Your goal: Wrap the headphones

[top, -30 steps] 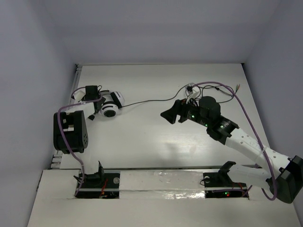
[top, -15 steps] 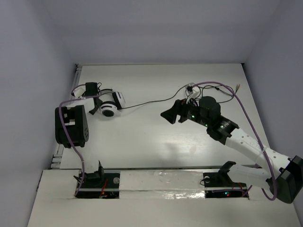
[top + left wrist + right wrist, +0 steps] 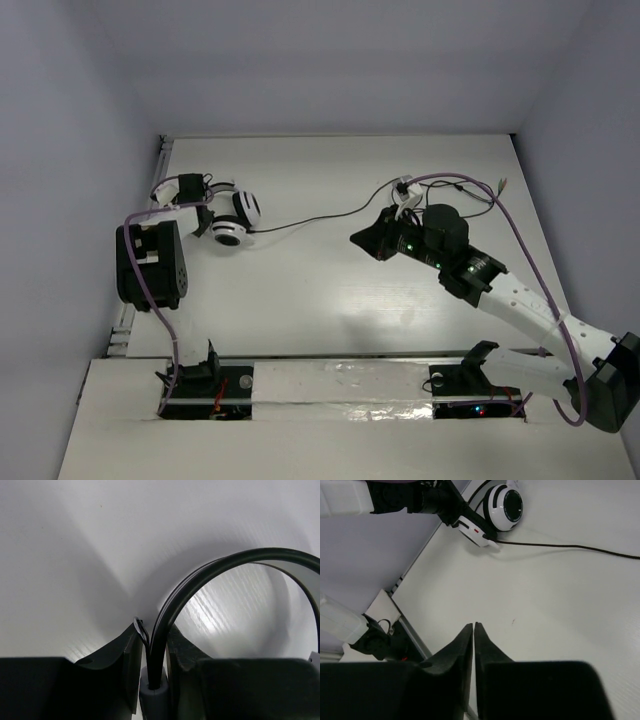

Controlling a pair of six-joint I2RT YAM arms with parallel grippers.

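Note:
The white headphones (image 3: pixel 228 232) lie at the far left of the table, with their round black-ringed earcups side by side. My left gripper (image 3: pixel 192 190) is shut on the headband, which shows as a dark arc (image 3: pixel 210 570) running out from between the jaws. A thin loop of cable (image 3: pixel 140 629) sits beside it at the left finger. The long black cable (image 3: pixel 310 213) trails right across the table. My right gripper (image 3: pixel 360 238) hovers near the table's middle, shut with nothing between its fingers (image 3: pixel 465 645). Its view shows an earcup (image 3: pixel 506 502) and the cable (image 3: pixel 570 546) well ahead of it.
A small white connector (image 3: pixel 402 186) with tangled thin wires lies at the back right, behind the right wrist. The right arm's purple cable (image 3: pixel 515 235) loops over that side. A metal rail (image 3: pixel 410 627) edges the table on the left, close to the grey wall.
My left gripper has closed on the headband and drawn the headphones slightly toward the back left. My right gripper has closed and shifted a little to the right.

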